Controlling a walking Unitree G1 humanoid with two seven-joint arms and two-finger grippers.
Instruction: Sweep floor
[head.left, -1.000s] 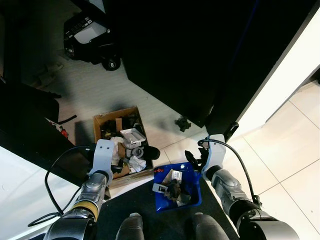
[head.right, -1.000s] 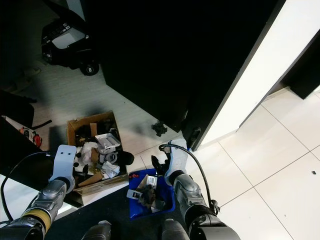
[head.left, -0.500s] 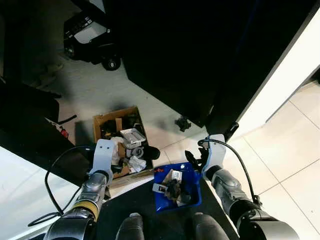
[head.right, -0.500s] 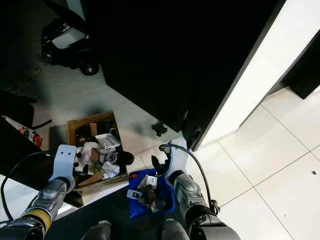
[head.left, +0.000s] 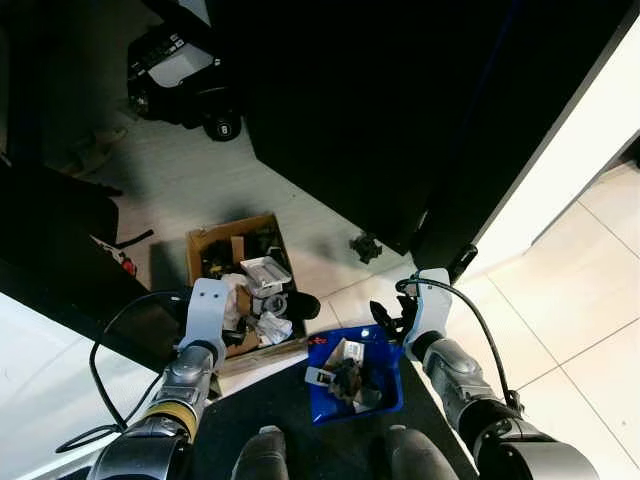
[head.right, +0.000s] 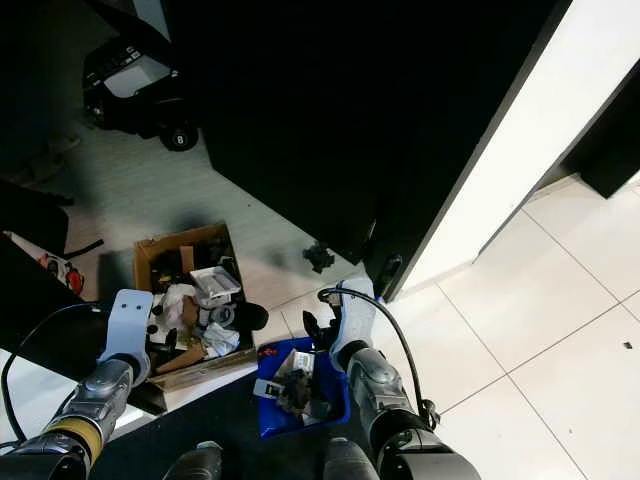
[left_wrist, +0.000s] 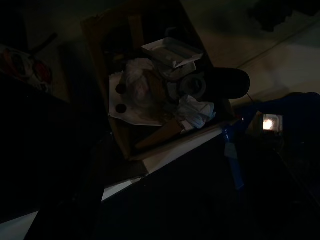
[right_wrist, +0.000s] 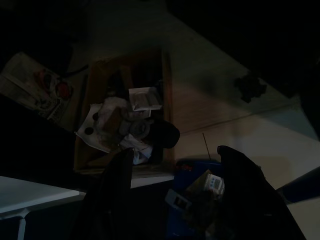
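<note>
Left eye view: dustpan's full, box is right next door

We've got the blue dustpan (head.left: 357, 375) of debris at our right end effector (head.left: 392, 318), whose fingers look spread in the wrist view. The cardboard box (head.left: 243, 280) lies just to its left, nearer the left end effector (head.left: 207, 300); can't tell that one's fingers.

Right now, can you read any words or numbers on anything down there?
"8" on the black ball by the dark machine.
White label on the rubbish in the blue dustpan: too small to read.
Print on the white packets in the cardboard box: too blurred to read.
</note>
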